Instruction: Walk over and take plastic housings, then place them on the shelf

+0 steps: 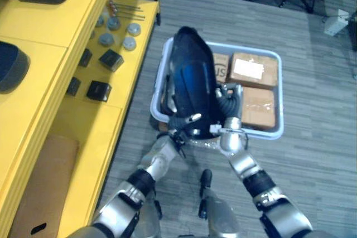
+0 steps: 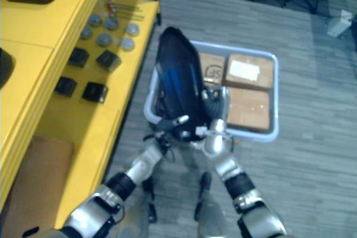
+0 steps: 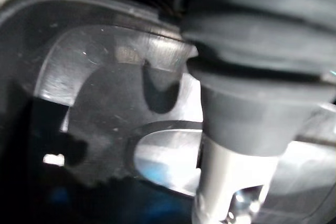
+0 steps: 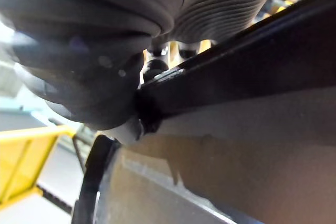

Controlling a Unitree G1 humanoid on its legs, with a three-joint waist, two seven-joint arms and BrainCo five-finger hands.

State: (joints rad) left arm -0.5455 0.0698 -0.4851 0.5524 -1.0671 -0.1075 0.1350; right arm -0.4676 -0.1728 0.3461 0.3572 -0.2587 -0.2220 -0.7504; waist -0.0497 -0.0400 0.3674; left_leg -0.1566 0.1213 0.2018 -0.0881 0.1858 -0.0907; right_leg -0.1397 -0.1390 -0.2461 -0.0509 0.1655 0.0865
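The black plastic housing (image 1: 192, 82) stands upright above a pale bin (image 1: 280, 93) of cardboard boxes (image 1: 254, 71) on the floor, beside the yellow shelf (image 1: 83, 121). The right robot hand (image 1: 230, 104) curls over its right edge. The left robot hand (image 1: 181, 124) touches its lower edge; its grip cannot be told

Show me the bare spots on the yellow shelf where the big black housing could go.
The lower yellow shelf is bare between the nearer black cubes and the brown cardboard sheet. Its far end is crowded with grey round discs and more cubes. The upper level is bare between two dark bulky items.
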